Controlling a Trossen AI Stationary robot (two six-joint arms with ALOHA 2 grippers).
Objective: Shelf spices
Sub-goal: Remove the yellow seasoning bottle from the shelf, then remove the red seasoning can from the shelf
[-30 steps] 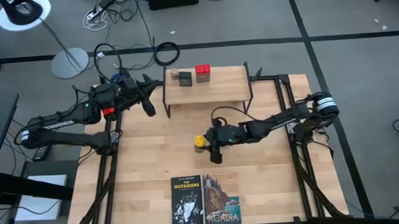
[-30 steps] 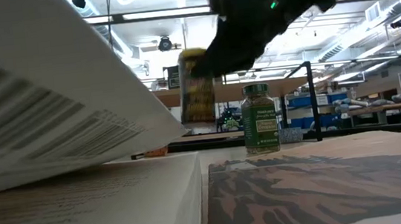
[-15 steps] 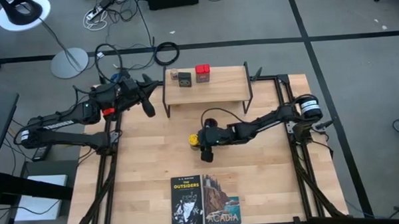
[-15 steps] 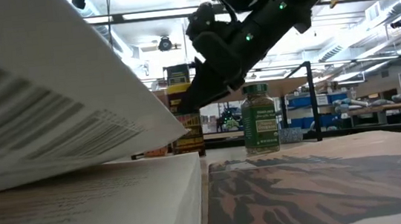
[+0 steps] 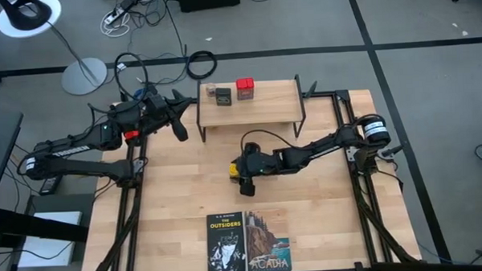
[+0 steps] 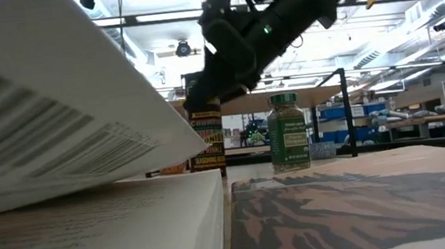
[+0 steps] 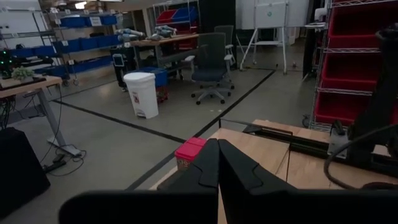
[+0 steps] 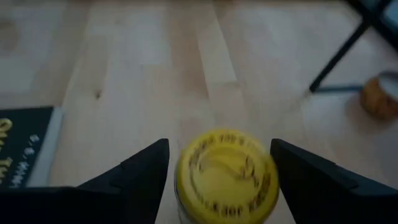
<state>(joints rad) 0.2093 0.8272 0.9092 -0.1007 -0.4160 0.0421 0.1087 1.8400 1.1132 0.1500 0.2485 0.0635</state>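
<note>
The left gripper (image 5: 182, 131) is hanging just off the shelf's left end, over the table's back left part, and its two fingers (image 7: 217, 165) are pressing together with nothing between them. Past those fingers, in the left wrist view, the red tin (image 7: 190, 153) is sitting a short way ahead on the shelf (image 5: 250, 103). From above, the dark grey tin (image 5: 224, 93) is standing just beside the red tin on the shelf's top board, with a smaller round jar (image 5: 210, 91) touching or nearly touching its other side; both are lying beyond the left gripper, toward the right arm's side.

The right gripper (image 5: 241, 174) is reaching across the middle of the table (image 5: 179, 202), well in front of the shelf. Its fingers (image 8: 140, 171) are standing apart on either side of the yellow-lidded jar (image 8: 226, 175), with a visible gap on one side of the lid, so they are bracketing the jar rather than squeezing it. In the low view that jar (image 6: 207, 138) is standing upright on the tabletop beneath the gripper. The green-lidded jar (image 6: 288, 132) is standing upright on the table too, beside the yellow one.

Two books (image 5: 249, 241) are lying side by side at the table's front edge, nearer than the right gripper.
</note>
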